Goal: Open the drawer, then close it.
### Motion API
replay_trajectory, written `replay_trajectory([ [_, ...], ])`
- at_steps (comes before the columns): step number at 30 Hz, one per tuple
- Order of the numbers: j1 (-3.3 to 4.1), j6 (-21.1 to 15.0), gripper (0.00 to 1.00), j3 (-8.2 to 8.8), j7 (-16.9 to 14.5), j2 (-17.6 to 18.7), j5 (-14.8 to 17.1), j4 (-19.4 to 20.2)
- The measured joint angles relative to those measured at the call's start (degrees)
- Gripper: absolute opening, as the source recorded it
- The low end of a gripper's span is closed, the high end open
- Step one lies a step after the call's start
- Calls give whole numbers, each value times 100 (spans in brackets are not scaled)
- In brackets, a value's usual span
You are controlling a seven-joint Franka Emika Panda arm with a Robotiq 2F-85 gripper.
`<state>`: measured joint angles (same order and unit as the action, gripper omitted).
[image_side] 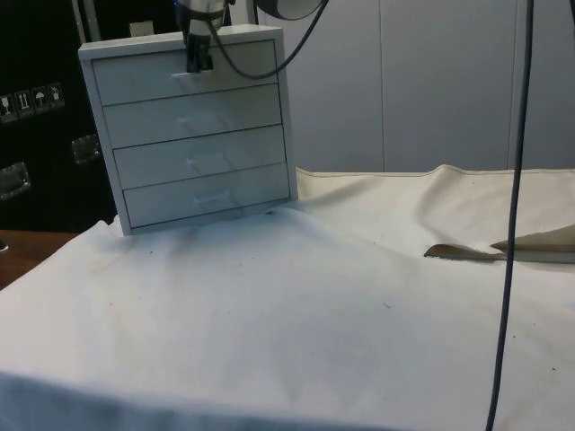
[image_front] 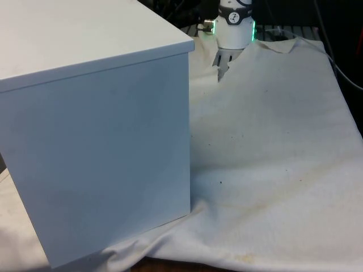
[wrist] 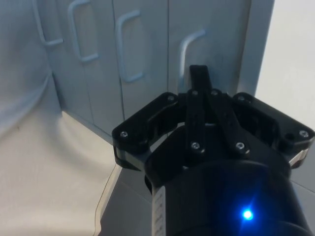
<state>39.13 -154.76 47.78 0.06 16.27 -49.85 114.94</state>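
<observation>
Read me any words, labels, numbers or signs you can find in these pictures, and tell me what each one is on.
No text can be read.
Small white symbol stickers on the dark cabinet beside the chest of drawers: pictograms, too small to make out.
Chest of drawers: no label or number on the drawer fronts, top or plain sides.
White cloth: no print, just specks and stains.

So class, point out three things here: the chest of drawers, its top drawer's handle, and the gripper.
chest of drawers (image_side: pixel 202 153), side view, on its front face.
top drawer's handle (wrist: pixel 189 46), wrist view, on the curved bar.
gripper (image_side: pixel 198 61), side view, at its fingertips before the top drawer.
</observation>
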Motion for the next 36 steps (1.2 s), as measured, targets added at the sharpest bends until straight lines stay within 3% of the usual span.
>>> replay_trajectory([
  [10, 6, 0, 0, 0, 34, 6, 0, -23],
  [16, 103, 155, 0, -74, 57, -149, -6, 17],
  [24, 218, 521, 0, -281, 143, -521, -52, 172],
  [36, 269, 871, 0, -647, 590, -934, -378, 424],
])
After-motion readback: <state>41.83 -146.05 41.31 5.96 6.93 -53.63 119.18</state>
